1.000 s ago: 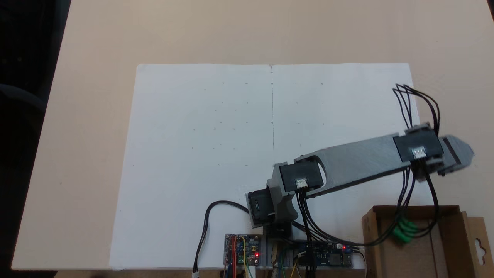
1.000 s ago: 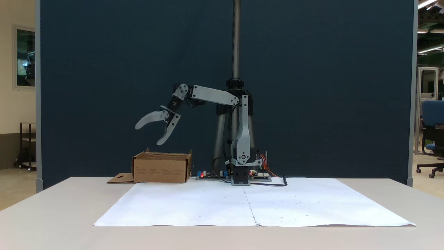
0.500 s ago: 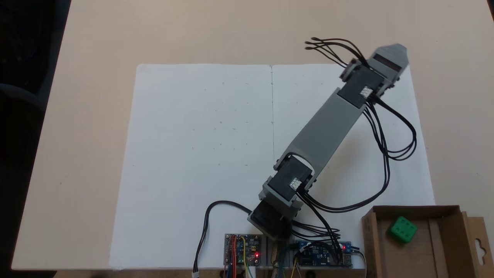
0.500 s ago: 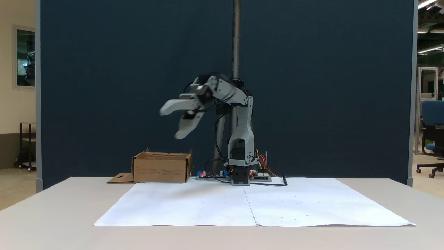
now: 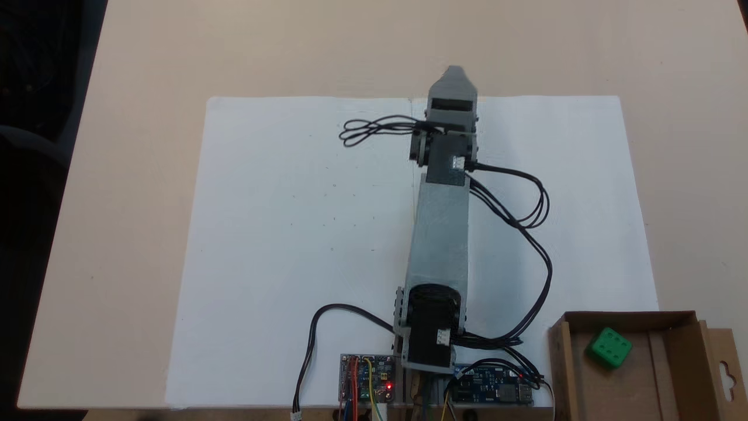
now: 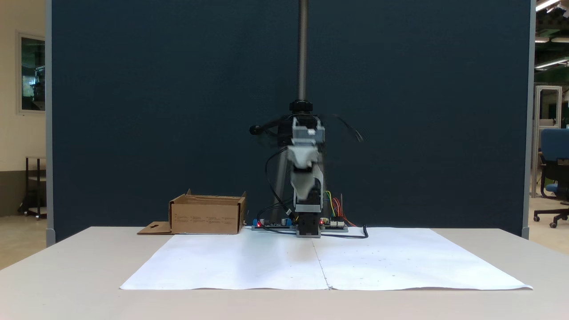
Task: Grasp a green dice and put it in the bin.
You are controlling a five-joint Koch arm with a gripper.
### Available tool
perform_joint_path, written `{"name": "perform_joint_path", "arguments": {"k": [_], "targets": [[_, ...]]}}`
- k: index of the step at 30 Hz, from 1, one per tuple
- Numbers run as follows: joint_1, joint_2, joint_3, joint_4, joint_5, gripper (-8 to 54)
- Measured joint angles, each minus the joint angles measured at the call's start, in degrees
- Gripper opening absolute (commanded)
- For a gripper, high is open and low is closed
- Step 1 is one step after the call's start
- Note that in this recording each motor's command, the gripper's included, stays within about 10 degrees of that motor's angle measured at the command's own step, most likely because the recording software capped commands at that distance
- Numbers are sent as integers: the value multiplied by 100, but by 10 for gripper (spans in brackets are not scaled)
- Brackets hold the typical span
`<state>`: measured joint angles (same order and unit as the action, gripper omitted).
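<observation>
The green dice (image 5: 609, 347) lies inside the bin (image 5: 559, 356), a brown cardboard box at the lower right of a fixed view; several pips face up. In the other fixed view the bin (image 6: 208, 216) stands left of the arm's base and its walls hide the dice. My gripper (image 5: 453, 76) reaches straight out over the far edge of the paper, well away from the bin. Seen from the front, the gripper (image 6: 305, 180) is blurred and points at the camera, its two grey jaws stacked apart with nothing between them.
A white paper sheet (image 5: 304, 234) covers the middle of the tan table. Circuit boards (image 5: 367, 386) with red lights and black cables (image 5: 529, 210) sit around the arm's base. The bin's flap (image 5: 724, 368) sticks out to the right. A metal pole (image 6: 302, 49) rises behind the arm.
The arm has swung away from above the bin towards the middle of the paper, gripper empty. The dice lies in the bin, no longer half hidden by cables.
</observation>
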<state>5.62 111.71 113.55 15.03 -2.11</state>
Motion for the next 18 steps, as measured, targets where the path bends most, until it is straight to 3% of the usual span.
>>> {"name": "perform_joint_path", "arguments": {"k": [18], "targets": [[-132, 606, 3876, -3586, 0, 422]]}}
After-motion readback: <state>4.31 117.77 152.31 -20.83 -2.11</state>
